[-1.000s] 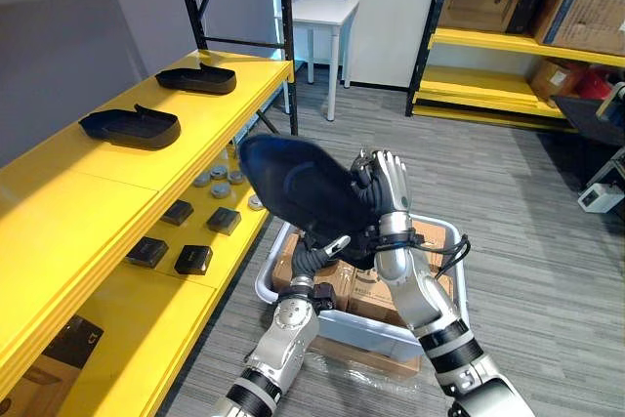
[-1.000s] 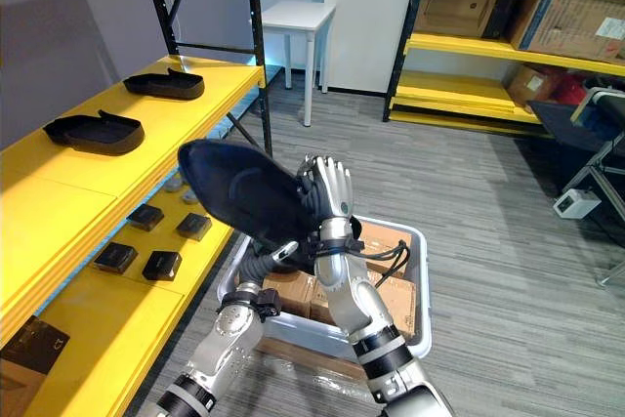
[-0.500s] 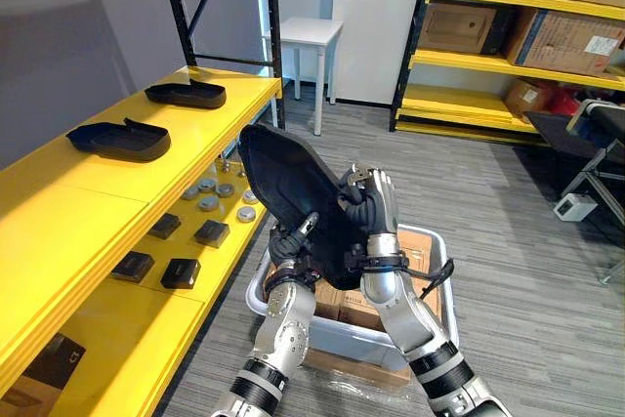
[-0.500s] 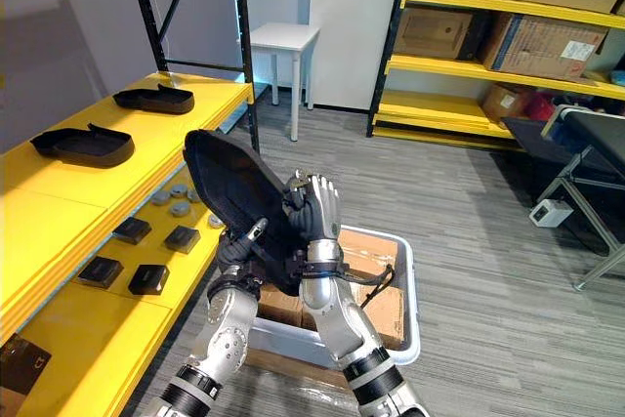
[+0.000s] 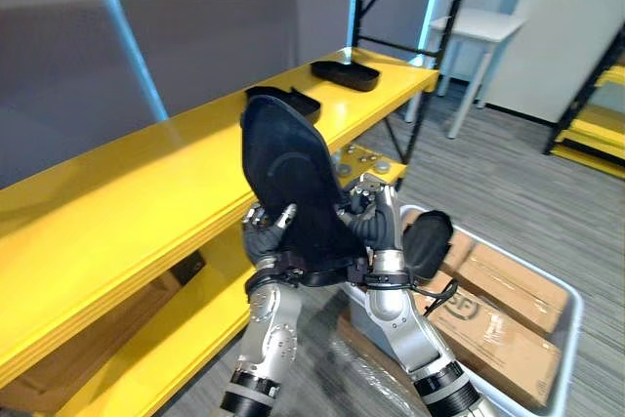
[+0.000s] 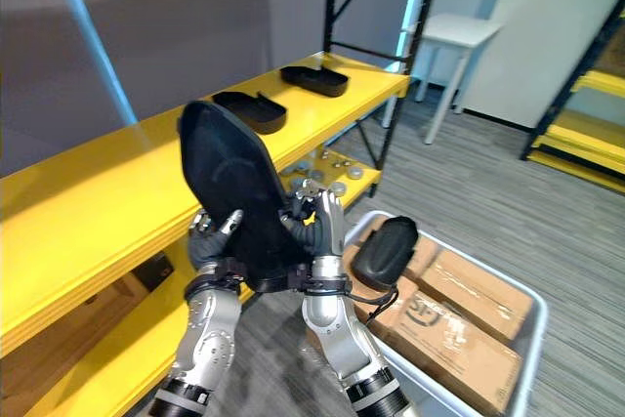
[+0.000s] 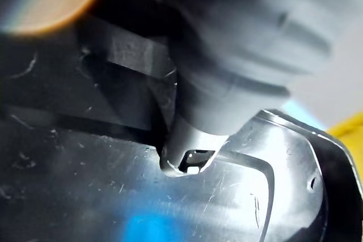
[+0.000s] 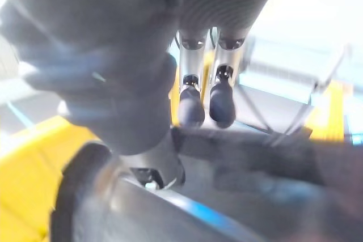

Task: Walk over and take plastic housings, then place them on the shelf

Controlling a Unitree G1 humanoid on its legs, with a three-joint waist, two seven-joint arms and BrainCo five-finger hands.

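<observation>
A large black plastic housing (image 5: 288,178) stands nearly upright between my two hands, in front of the yellow shelf (image 5: 146,183). My left hand (image 5: 262,241) grips its lower left edge, thumb on the front face and fingers behind. In the left wrist view that thumb (image 7: 193,134) presses on the housing's glossy surface (image 7: 215,196). My right hand (image 5: 379,231) rests against the lower right edge with its fingers (image 8: 222,97) bent toward the housing. Two more black housings (image 5: 285,102) (image 5: 345,73) lie on the shelf's top board, farther along.
A grey bin (image 5: 571,314) holding cardboard boxes (image 5: 498,290) and another black housing (image 5: 427,241) sits on the floor at my right. Small round parts (image 5: 356,158) lie on the lower shelf board. A white side table (image 5: 483,26) stands beyond the shelf's black post.
The camera has swung left toward the shelf. The housing now stands more upright and higher. My right hand's fingers have loosened from a curl, while the left hand has closed on the housing.
</observation>
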